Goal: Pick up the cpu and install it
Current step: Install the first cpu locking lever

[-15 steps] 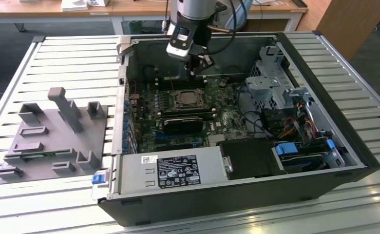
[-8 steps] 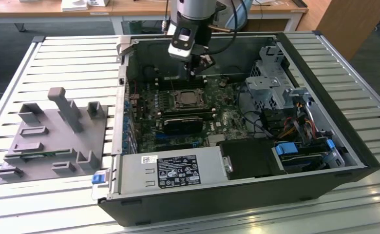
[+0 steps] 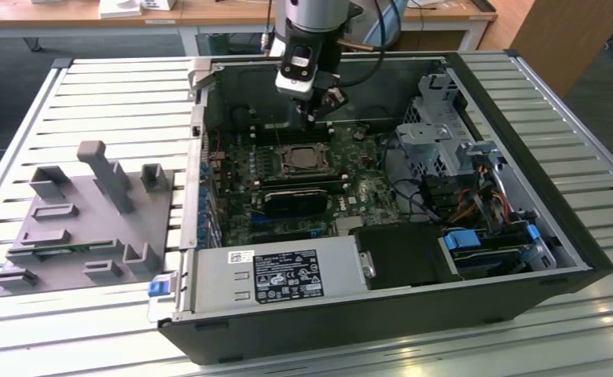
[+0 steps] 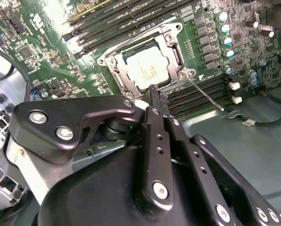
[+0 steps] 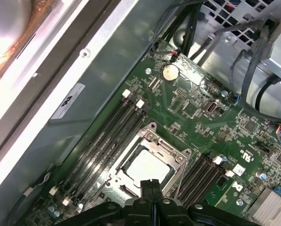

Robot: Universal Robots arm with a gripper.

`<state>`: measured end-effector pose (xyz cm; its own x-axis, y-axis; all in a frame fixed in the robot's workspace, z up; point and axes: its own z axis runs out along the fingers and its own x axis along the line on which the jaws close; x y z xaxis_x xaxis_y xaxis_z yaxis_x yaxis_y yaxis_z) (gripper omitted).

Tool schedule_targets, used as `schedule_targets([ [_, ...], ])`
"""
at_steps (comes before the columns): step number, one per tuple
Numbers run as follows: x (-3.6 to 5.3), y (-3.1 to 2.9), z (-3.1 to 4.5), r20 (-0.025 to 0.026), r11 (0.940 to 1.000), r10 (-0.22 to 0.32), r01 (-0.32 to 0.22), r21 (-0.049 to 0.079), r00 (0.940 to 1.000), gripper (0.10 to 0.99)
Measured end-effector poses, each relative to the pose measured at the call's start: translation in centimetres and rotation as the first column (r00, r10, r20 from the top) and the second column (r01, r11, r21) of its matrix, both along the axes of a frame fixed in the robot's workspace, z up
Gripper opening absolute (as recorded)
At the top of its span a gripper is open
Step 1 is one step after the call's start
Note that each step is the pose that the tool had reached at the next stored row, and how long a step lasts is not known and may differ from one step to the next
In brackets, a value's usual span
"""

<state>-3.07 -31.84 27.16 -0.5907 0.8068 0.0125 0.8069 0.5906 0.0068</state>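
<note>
The cpu (image 4: 147, 70) lies flat, silver plate up, within the metal socket frame (image 4: 180, 47) on the green motherboard (image 4: 51, 52), inside the open computer case (image 3: 537, 157) that stands on the slatted surface (image 3: 76, 94). The gripper (image 4: 154, 90) hangs over the board with its jaws drawn together and nothing seen between them. In both wrist views the closed tips stand at the socket's near edge, so the chip lies just ahead of and below the jaws. The chip is square, with no long axis; its sides run parallel to the memory slots (image 4: 197, 94) beside it. Contact between tips and frame cannot be determined. Judgement: the chip sits in the socket, not carried.
</note>
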Motion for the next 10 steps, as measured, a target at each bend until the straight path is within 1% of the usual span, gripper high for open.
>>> schedule_targets([
  [5, 0.0, 0.0, 0.0, -0.0001, 0.9989, 0.046, -0.046, 0.0, 0.9989, 0.106],
  [10, 0.0, 0.0, -0.01, 0.0001, 0.9935, 0.114, -0.114, 0.0, 0.9935, 0.106],
])
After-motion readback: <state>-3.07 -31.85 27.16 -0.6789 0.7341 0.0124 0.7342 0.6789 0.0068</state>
